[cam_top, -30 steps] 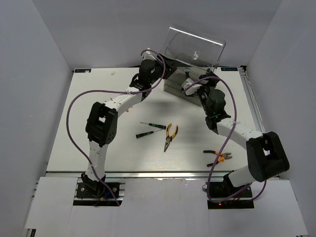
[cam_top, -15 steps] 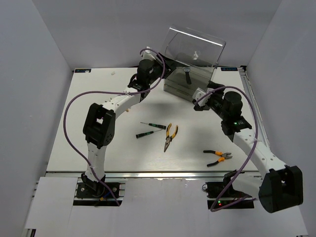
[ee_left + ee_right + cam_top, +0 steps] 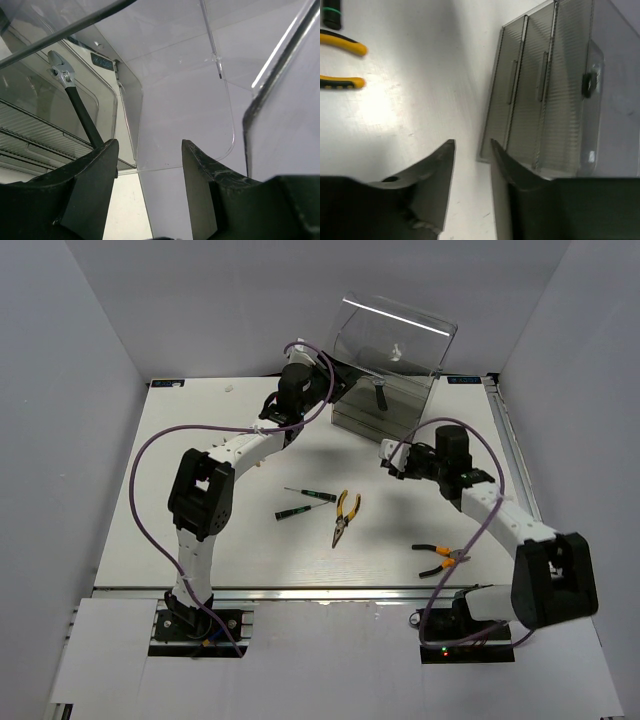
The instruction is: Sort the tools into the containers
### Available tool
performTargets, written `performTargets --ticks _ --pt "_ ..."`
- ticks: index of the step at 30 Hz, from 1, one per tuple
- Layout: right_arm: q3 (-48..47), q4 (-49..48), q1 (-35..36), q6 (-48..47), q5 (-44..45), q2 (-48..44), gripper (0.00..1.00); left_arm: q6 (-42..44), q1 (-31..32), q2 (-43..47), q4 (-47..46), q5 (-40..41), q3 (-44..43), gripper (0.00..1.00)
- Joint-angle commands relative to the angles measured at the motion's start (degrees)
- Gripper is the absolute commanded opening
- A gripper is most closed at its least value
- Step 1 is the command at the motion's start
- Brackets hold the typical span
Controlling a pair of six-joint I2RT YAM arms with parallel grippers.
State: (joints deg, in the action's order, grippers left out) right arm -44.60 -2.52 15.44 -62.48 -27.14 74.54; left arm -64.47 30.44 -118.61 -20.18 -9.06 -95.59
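The containers are a smoky-grey drawer cabinet (image 3: 385, 410) at the back of the table, its clear lid (image 3: 395, 335) tipped up. A silver-black wrench (image 3: 380, 395) lies in the top container, and it shows through the plastic in the left wrist view too (image 3: 75, 102). My left gripper (image 3: 330, 390) is at the cabinet's left, open, with nothing between its fingers. My right gripper (image 3: 390, 462) hangs in front of the cabinet (image 3: 545, 100), its jaws narrowly apart with nothing between them. Two screwdrivers (image 3: 308, 494) and yellow pliers (image 3: 345, 515) lie mid-table. The orange-black cutters (image 3: 440, 557) lie near the right arm.
Purple cables (image 3: 150, 470) loop beside both arms. White walls close in the table on the left, back and right. The pliers' yellow handles (image 3: 345, 47) and a screwdriver end (image 3: 331, 15) show at the left of the right wrist view.
My right arm has pulled back from the cabinet toward the middle of the table, and its jaws have narrowed. The wrench stays in the top container. The left arm has not moved.
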Motion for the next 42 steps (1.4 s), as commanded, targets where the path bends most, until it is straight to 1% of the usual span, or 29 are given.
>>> performTargets --ticks 1,5,7,8,12,15,18,19,22,24,26,27,28,31,35,37,39,42 --pt "-7.07 -1.34 0.11 -2.19 -1.78 4.46 0.37 0.48 -0.20 4.35 -2.40 -0.70 -1.09 0.64" --pt "-8.92 -2.31 1.78 -8.52 -0.82 8.24 0.30 0.48 -0.20 4.52 -2.49 -0.61 -0.91 0.64" --pt "-9.89 -4.05 2.57 -8.98 1.11 10.52 0.28 0.66 -0.29 4.52 -2.49 -0.70 -1.09 0.64" --pt "-10.59 -4.85 3.36 -8.54 2.25 11.32 0.27 0.66 -0.38 4.52 -2.58 -0.70 -1.09 0.64" --pt "-15.68 -8.81 4.77 -0.21 9.45 17.37 0.21 0.48 -0.47 4.52 -2.49 -0.96 -1.09 0.64" --pt "-17.62 -13.11 5.47 2.35 13.58 20.10 0.15 0.22 -0.47 4.88 -2.49 -0.70 -0.48 0.64" --pt "-18.15 -18.12 5.91 3.15 17.01 21.95 0.15 -0.22 -0.47 4.88 -2.58 -0.78 -0.21 0.64" --pt "-18.33 -19.09 6.18 3.50 17.64 22.31 0.12 -0.39 -0.47 4.88 -2.67 -0.78 -0.21 0.64" --pt "-18.94 -22.52 6.62 4.64 21.68 23.36 0.08 -0.22 -0.47 4.88 -2.67 -0.61 -0.21 0.64" --pt "-18.95 -25.49 6.79 5.87 25.18 23.54 0.07 -0.22 -0.47 4.88 -2.84 -0.70 -0.12 0.64" --pt "-18.60 -27.44 6.80 6.75 26.86 23.54 0.07 -0.40 -0.47 4.88 -2.93 -0.70 -0.12 0.64" --pt "-18.33 -28.40 6.79 7.02 29.66 23.46 0.06 -0.66 -0.47 4.79 -2.93 -0.70 -0.03 0.64" --pt "-17.90 -30.15 6.79 7.11 30.55 23.37 0.02 -0.75 -0.47 4.79 -3.02 -0.70 0.05 0.64" --pt "-17.45 -31.66 6.80 7.63 31.96 22.32 0.00 -0.66 -0.47 4.79 -3.19 -0.61 0.23 0.64" --pt "-17.19 -32.37 6.79 8.07 33.90 21.43 0.00 -1.10 -0.47 4.70 -3.63 -0.70 0.41 0.64" --pt "-17.45 -33.15 6.79 8.42 37.05 21.52 0.00 -1.27 -0.55 4.79 -3.90 -0.78 0.67 0.64" --pt "-18.42 -32.55 6.71 9.21 39.60 21.61 0.00 -1.28 -0.55 4.88 -4.07 -0.70 1.02 0.64" --pt "-18.07 -30.53 6.44 10.01 39.53 20.30 0.00 -1.36 -0.55 5.14 -4.34 -0.61 1.55 0.64"
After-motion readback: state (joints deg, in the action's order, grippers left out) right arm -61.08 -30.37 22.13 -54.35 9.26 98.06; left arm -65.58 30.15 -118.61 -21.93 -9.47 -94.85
